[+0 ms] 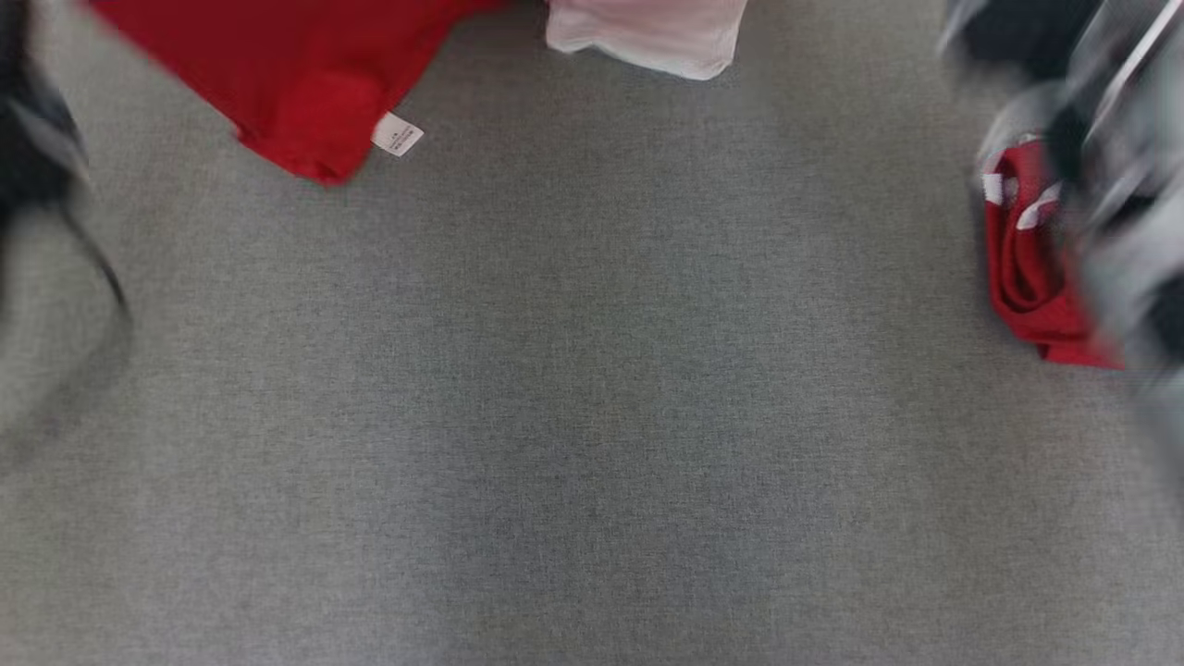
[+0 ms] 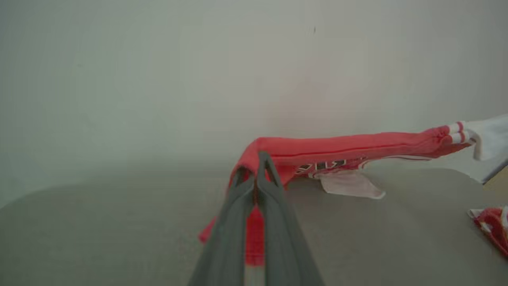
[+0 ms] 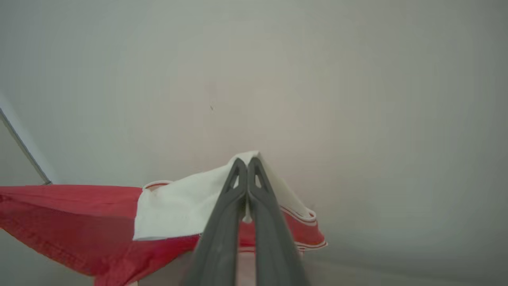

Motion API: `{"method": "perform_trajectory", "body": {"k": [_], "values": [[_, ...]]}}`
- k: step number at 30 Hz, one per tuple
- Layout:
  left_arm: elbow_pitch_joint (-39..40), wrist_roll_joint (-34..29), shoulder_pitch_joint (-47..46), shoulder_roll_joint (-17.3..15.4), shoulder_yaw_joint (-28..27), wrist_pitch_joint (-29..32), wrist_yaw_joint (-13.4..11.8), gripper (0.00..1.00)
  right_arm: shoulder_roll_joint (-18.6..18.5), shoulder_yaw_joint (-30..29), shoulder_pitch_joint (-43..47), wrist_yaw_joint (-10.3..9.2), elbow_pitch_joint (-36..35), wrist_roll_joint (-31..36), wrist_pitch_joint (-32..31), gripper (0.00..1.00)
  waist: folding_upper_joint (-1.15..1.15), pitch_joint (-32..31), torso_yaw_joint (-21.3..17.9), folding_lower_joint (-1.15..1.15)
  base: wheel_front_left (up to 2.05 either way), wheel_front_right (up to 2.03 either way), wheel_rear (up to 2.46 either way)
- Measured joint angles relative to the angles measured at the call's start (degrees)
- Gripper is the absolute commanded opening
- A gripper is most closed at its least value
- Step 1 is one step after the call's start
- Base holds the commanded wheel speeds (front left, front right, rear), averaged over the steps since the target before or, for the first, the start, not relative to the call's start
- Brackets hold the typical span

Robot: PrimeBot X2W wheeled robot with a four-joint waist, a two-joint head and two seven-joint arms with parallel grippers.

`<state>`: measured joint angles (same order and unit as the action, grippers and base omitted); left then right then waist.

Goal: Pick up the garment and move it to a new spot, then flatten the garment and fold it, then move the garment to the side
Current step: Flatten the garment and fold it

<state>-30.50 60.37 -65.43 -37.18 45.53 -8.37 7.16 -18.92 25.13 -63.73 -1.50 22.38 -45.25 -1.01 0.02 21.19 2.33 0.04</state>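
garment (image 2: 357,147): strung taut over the bench (image 2: 99,230), probably so it can be laid down flat
left end effector (image 2: 256,174): clamped on the red edge
right end effector (image 3: 248,169): clamped on the white part

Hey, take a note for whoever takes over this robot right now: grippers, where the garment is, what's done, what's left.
Left gripper: shut on the red edge of the garment.
Right gripper: shut on its white part.
Garment: stretched between both grippers over the gray table. A second red bundle lies at the table's right.
Done: garment gripped and held up.
Left: lay it at the new spot, flatten, fold, move aside.
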Motion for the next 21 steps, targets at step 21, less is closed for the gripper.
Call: {"method": "perform_trajectory", "body": {"k": [21], "values": [[-3.7,1.6,38.7,4.1,11.4,-5.3,-2.3,0.00,1.4,5.5,52.8,-0.16,0.2,-5.1,9.7,0.00,-0.03,-14.1,0.2,-0.06,0.00,0.00,0.00]]}}
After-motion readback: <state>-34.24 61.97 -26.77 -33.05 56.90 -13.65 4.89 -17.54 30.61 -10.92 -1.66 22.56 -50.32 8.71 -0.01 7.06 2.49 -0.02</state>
